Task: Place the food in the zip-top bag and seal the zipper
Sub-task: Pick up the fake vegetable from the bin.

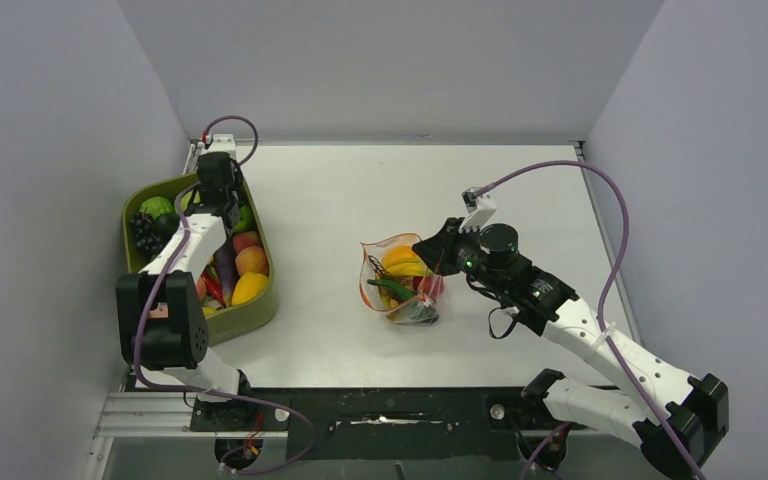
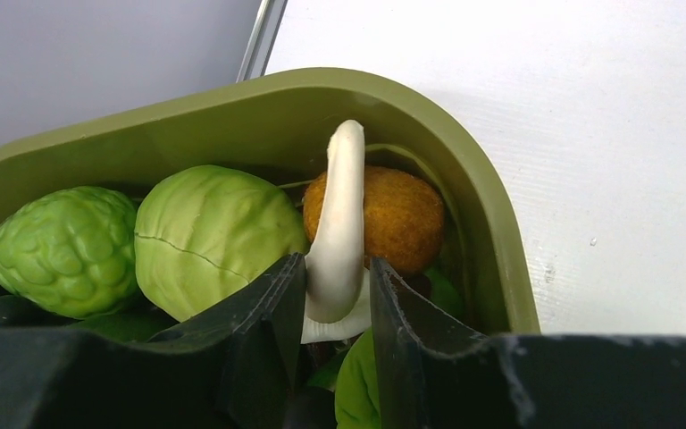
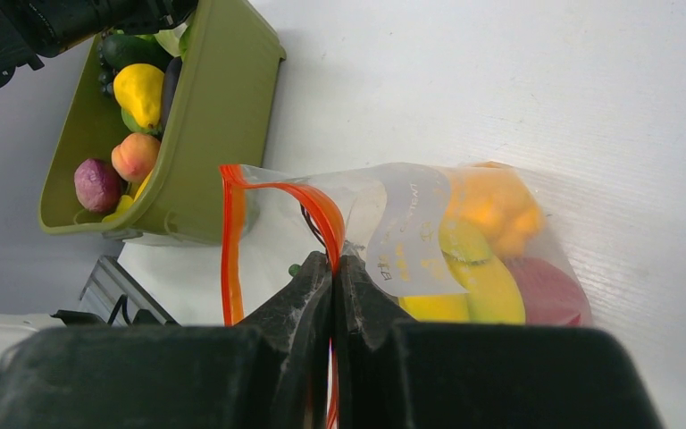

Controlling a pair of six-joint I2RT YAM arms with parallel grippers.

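The clear zip-top bag lies mid-table with its mouth gaping; it also shows in the right wrist view. Inside are a yellow banana, an orange piece and a red piece. My right gripper is shut on the red zipper at one side of the mouth. My left gripper is down in the olive tray, closing on a white curved stalk piece. Beside it lie a green cabbage, a bumpy green fruit and a brown fruit.
The olive tray stands at the table's left, holding black grapes, a peach, a yellow fruit and a purple eggplant. The grey side wall runs close behind the tray.
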